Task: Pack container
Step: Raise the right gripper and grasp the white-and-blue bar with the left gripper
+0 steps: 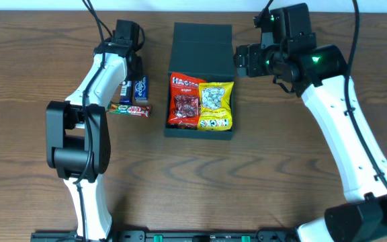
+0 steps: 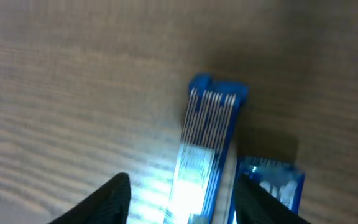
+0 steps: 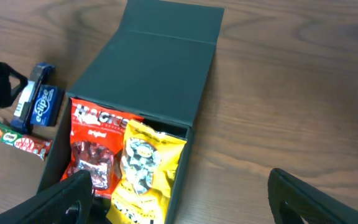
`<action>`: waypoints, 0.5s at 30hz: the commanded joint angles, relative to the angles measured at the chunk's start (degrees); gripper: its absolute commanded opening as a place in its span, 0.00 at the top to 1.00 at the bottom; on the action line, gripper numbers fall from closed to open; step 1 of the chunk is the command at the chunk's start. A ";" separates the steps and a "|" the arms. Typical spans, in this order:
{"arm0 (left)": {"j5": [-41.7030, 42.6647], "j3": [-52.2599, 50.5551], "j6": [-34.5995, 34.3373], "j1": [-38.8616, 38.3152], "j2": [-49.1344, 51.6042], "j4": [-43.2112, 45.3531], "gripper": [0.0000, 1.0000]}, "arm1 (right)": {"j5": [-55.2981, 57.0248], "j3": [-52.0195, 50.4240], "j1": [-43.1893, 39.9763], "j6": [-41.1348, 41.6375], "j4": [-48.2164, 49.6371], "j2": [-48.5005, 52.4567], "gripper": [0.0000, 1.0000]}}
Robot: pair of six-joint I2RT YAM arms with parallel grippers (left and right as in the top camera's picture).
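Container (image 1: pixel 200 50): lay open, long axis near-to-far, flap pointing away; left gripper (image 2: pixel 185 190) and right gripper (image 3: pixel 179 180) gaped, holding nothing.

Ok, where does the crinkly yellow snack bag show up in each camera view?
Overhead: the crinkly yellow snack bag lies mid-frame, in the right half of the open dark square cardboard box.
Left wrist: not in it.
Right wrist: low centre, same half of the box.
Shared landmark: the red snack bag beside it, on its left in both views.
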 commanded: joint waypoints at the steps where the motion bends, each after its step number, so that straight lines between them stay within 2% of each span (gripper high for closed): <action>1: -0.59 0.07 2.56 0.28 1.18 1.75 0.43 | 0.57 0.13 -0.90 -0.46 0.24 0.15 0.09; 6: -0.04 0.07 4.61 0.70 2.82 3.72 0.42 | 0.57 0.13 -0.90 -1.31 0.28 0.15 0.08; 11: 4.00 0.07 5.60 1.68 3.52 4.79 0.40 | 0.57 0.13 -0.90 -1.29 0.76 0.15 0.07; 15: 4.20 0.07 5.62 2.45 3.52 5.51 0.34 | 0.55 0.13 -0.90 -1.31 1.11 0.15 0.06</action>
